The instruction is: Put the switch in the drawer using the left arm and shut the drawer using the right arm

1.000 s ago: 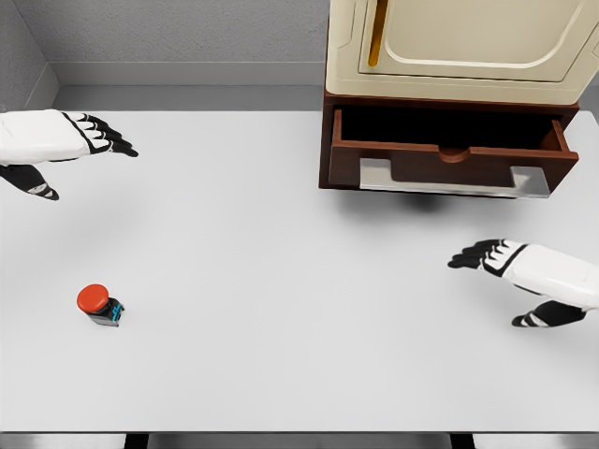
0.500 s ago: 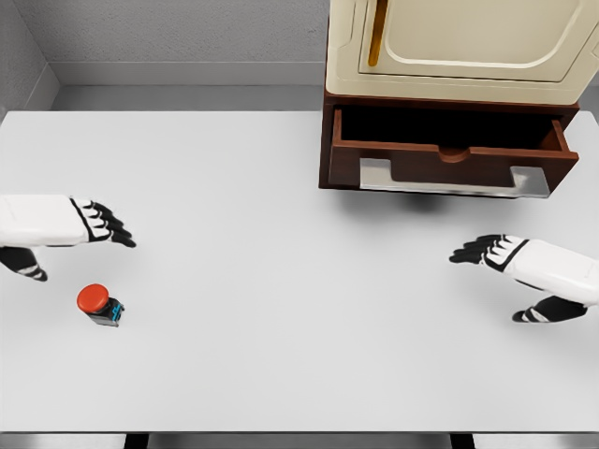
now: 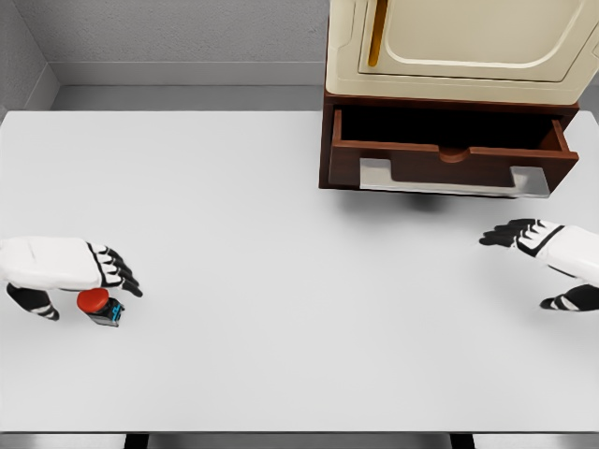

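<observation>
While the switch (image 3: 100, 306) is sitting near the counter's (image 3: 281, 309) left edge, the left hand (image 3: 89, 269) is hovering just over its red cap, fingers spread and gripping nothing. Nothing is done yet: grasping, carrying and dropping it into the open drawer (image 3: 449, 154) at the far right remain. The right hand (image 3: 535, 238) is waiting near the right edge, fingers loosely spread, before closing.

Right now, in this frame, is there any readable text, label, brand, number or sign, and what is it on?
None can be read.
The switch, with its red button and dark base, shows no legible marking at this size.
The drawer front, the cream cabinet above it and the table are plain.
The left hand and right hand carry only black-and-white patterning, no lettering.
</observation>
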Controlling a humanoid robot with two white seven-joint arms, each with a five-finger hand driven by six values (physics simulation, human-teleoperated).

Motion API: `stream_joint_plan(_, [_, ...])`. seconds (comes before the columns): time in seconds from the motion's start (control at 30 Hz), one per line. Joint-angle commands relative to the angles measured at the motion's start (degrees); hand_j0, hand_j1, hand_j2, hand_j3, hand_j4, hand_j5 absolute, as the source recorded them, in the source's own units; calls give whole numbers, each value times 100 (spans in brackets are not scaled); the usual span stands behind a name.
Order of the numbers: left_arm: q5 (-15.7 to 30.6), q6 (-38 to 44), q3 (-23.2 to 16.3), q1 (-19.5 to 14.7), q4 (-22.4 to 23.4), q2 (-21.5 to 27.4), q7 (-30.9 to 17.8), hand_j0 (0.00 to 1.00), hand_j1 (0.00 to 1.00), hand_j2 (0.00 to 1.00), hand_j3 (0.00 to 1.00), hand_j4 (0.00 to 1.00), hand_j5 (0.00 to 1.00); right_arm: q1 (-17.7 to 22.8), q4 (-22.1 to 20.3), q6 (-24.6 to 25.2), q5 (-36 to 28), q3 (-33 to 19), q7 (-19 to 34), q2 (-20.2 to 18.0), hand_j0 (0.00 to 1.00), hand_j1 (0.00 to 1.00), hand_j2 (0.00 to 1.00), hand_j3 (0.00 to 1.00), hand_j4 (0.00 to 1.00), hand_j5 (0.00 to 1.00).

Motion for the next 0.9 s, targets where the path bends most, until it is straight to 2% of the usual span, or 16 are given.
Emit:
stream_joint_plan(0.0, [-33, 12, -78, 0, -94, 9, 1, 89, 89, 89, 89, 89, 89, 0, -7, 16, -52, -130, -3, 11, 100, 100, 100, 100, 100, 100])
stream_joint_plan(0.13, [-33, 12, -78, 0, -94, 27, 1, 86, 86, 86, 86, 86, 86, 0, -7, 16, -52, -138, -3, 29, 100, 100, 100, 100, 100, 100])
stream_joint_plan(0.3, [-33, 12, -69, -9, -94, 36, 1, 71, 71, 71, 71, 71, 71, 0, -7, 16, -52, -95, -3, 11, 100, 100, 100, 100, 100, 100])
stream_joint_plan(0.43, [-33, 12, -51, -9, -85, 9, 1, 70, 70, 70, 70, 70, 70, -9, -7, 16, -52, -95, -3, 11, 100, 100, 100, 100, 100, 100])
stream_joint_plan(0.53, [-33, 12, -51, -9, -85, 1, 1, 63, 63, 63, 63, 63, 63, 0, -7, 16, -52, -103, -3, 11, 100, 100, 100, 100, 100, 100])
stream_joint_plan(0.77, [-33, 12, -51, -9, -85, -8, 1, 41, 41, 41, 41, 41, 41, 0, -7, 16, -52, -121, -3, 2, 100, 100, 100, 100, 100, 100])
stream_joint_plan(0.87, [-33, 12, -43, -18, -85, -52, 1, 38, 38, 38, 38, 38, 38, 0, -7, 16, -52, -112, -3, 2, 100, 100, 100, 100, 100, 100])
